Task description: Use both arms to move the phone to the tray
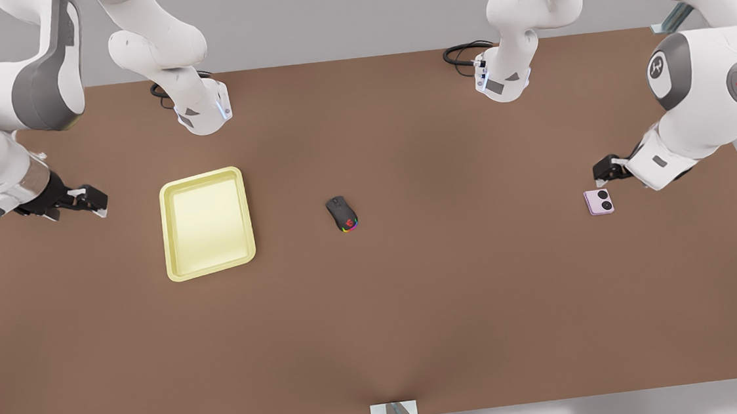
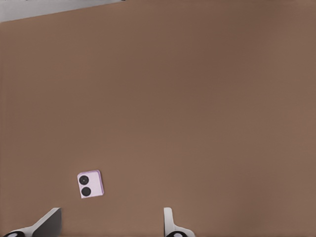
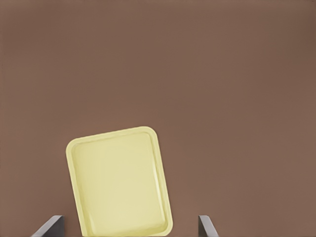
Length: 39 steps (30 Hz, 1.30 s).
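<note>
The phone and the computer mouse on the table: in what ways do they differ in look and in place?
The phone is pale pink-lilac, flat and squarish, with two black circles on its face; the mouse is black, rounded, with rainbow lights at one end. The phone lies near the front view's right, just below the left gripper, whose fingers are open; the mouse lies mid-table, far from both grippers. Both rest on the brown table, outside the tray.
</note>
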Available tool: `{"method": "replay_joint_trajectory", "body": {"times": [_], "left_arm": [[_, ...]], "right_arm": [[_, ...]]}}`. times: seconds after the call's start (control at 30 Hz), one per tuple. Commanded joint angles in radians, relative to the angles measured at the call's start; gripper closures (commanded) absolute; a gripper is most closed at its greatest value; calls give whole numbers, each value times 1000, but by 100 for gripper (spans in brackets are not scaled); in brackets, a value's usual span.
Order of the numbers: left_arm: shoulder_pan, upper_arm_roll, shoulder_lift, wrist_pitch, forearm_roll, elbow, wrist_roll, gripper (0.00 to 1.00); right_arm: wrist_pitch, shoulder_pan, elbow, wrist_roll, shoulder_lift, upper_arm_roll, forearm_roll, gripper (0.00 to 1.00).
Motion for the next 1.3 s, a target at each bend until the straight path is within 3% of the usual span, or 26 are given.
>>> {"method": "replay_joint_trajectory", "body": {"times": [0.0, 0.07, 0.13, 0.2, 0.43, 0.57, 0.87, 1.27], "left_arm": [[-2, -1, 8, 15, 4, 0, 21, 0], [-2, 38, 42, 139, 2, -111, 15, 0], [-4, 76, 2, 466, 1, -413, 15, 0], [-4, 127, -1, 680, 1, -589, 29, 0], [-2, 239, 14, 921, -1, -796, 161, 0], [1, 295, 35, 1004, -7, -852, 308, 0], [24, 300, 163, 1145, -24, -886, 334, 0], [78, 286, 190, 1145, -110, -895, 334, 0]], "right_arm": [[95, -61, -2, -24, -18, -11, 39, 0], [61, -61, 8, -32, -10, -9, 36, 0], [73, -61, 11, -32, -7, -5, 22, 0], [75, -59, 15, -32, 1, -5, 22, 0], [87, -59, 48, -24, 30, -3, 41, 0], [88, -59, 76, -27, 38, -3, 41, 0], [90, -59, 87, -27, 50, -3, 41, 0], [79, -58, 84, -32, 57, 12, 21, 0]]}}
